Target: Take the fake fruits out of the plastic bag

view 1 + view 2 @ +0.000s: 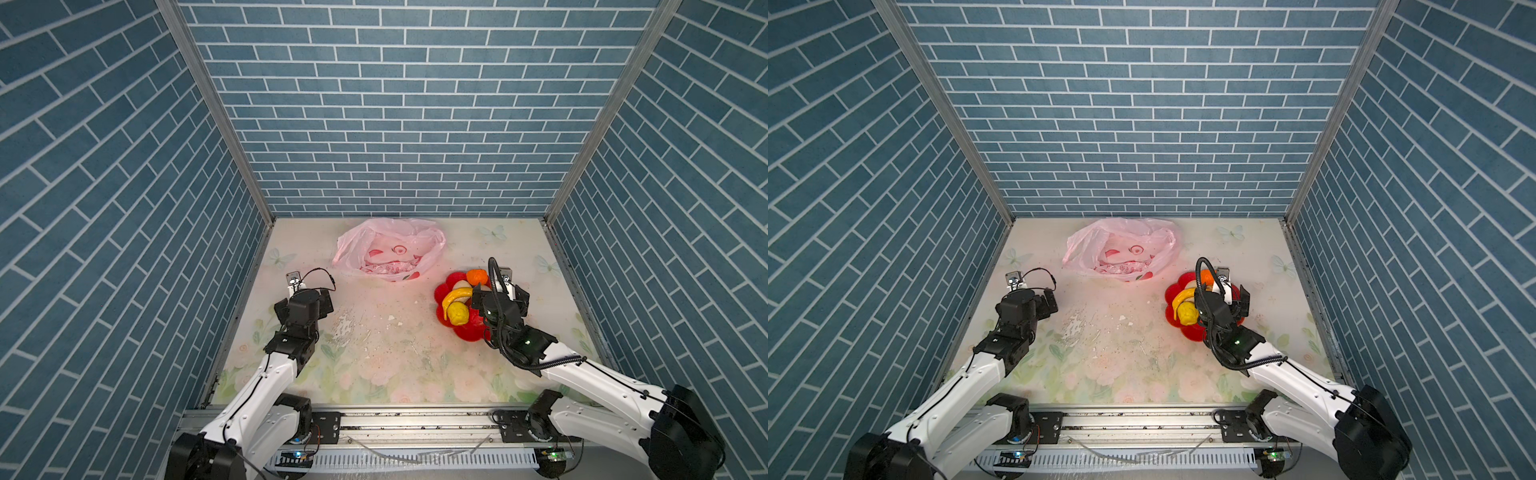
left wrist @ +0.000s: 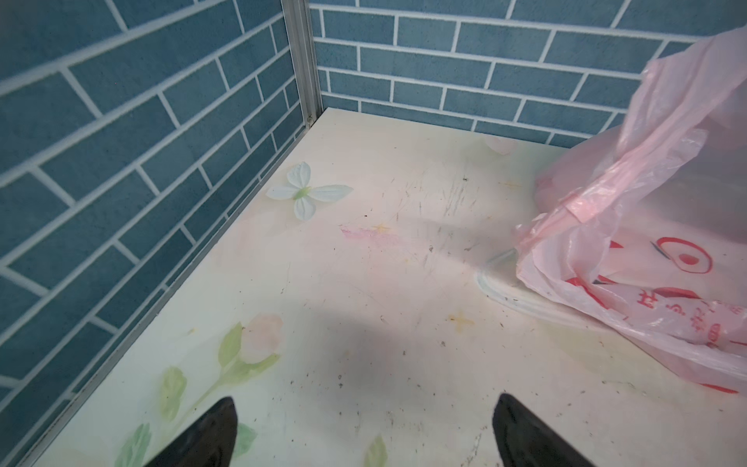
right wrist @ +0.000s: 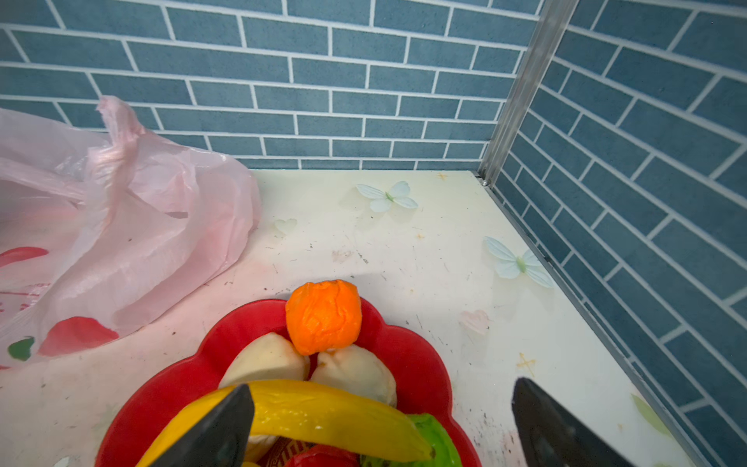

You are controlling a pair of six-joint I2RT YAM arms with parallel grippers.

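Where the two arms reach in from the lower edge of both top views, the left gripper (image 2: pixel 367 398) hovers at centre left over the bare, flower-printed table (image 2: pixel 364 283). Its jaws are spread wide with nothing between them. At centre right the right gripper (image 3: pixel 383 383) hangs just above the red flower-shaped dish (image 3: pixel 408 347), its jaws likewise released and clasping nothing.

Piled in that dish, the banana (image 3: pixel 323 416) lies across the heap. A yellow fruit (image 1: pixel 457 312) touches its near end, with a red fruit (image 3: pixel 323 455) and a green fruit (image 3: pixel 438 440) just beneath it. Two cream fruits (image 3: pixel 264 360) sit side by side beyond it, and the orange fruit (image 3: pixel 323 315) rests against the dish's far rim.

Farther back, at upper centre of the table, the plastic bag (image 1: pixel 390 249) slumps open against the brick-pattern wall (image 1: pixel 395 124), near the dish but apart from it. It bears red fruit pictures, and its red writing (image 2: pixel 687 315) is too creased for me to read.
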